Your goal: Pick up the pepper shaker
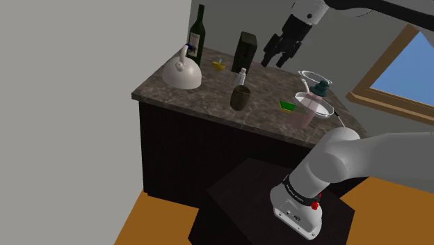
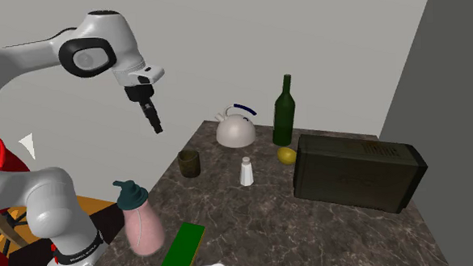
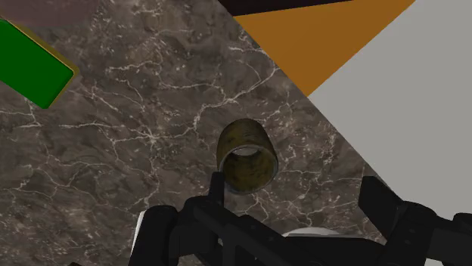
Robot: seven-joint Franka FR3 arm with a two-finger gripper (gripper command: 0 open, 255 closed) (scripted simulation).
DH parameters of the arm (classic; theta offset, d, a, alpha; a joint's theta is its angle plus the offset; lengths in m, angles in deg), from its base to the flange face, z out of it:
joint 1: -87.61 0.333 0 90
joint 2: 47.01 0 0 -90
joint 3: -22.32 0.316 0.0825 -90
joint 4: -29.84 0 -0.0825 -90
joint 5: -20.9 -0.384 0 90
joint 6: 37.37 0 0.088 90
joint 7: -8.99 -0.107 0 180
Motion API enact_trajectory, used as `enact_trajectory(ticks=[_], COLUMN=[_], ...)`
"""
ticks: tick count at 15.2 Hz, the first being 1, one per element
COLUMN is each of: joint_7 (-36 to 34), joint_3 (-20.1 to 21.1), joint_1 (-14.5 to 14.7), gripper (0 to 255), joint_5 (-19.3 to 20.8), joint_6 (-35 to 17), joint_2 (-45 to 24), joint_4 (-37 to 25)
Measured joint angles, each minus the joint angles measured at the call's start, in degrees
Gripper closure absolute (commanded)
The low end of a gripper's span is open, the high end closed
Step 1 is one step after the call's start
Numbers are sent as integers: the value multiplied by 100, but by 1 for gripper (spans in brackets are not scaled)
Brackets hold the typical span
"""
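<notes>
- Here we are: the black gripper (image 1: pixel 276 61) hangs high over the dark marbled counter (image 1: pixel 209 94), well clear of everything on it.
- Claw state: the 2 fingers stand spread apart, nothing between them. The wrist view agrees, with bare counter showing in the gap.
- The target, the pepper shaker (image 2: pixel 247 171), is a small white bottle standing upright near the middle of the counter. It sits between the dark cup (image 2: pixel 189 164) and the big dark box (image 2: pixel 358 174), apart from both, with the white kettle (image 2: pixel 236 131) and a lemon (image 2: pixel 286 155) behind it in the second exterior view.
- Nothing touches the shaker; it rests on the stone.
- The hand's camera looks down on the cup rather than the shaker, so I judge the gripper is not lined up over the target yet. A pale shape sits at the picture's edge between the fingers; whether that is the shaker, I cannot tell.
- Progress call: 0 of the real work is done. No contact, no grasp, no lift.
- What is left, as I read it: shift over the shaker, come down with the fingers either side of it, close, then raise it off the counter.
- Watch the cup: it is the nearest neighbour on the way down.
</notes>
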Motion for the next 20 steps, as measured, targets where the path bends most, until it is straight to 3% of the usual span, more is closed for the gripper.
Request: enact_trajectory(ticks=[4,11,20], joint_7=[47,286,487], joint_3=[-71,-398,-722], joint_1=[-45,-214,-381], gripper=[0,0,0], joint_5=[87,370,517], joint_6=[-228,-834,-1222], joint_2=[-418,-1866,-3807], joint_4=[-105,-692,-1938])
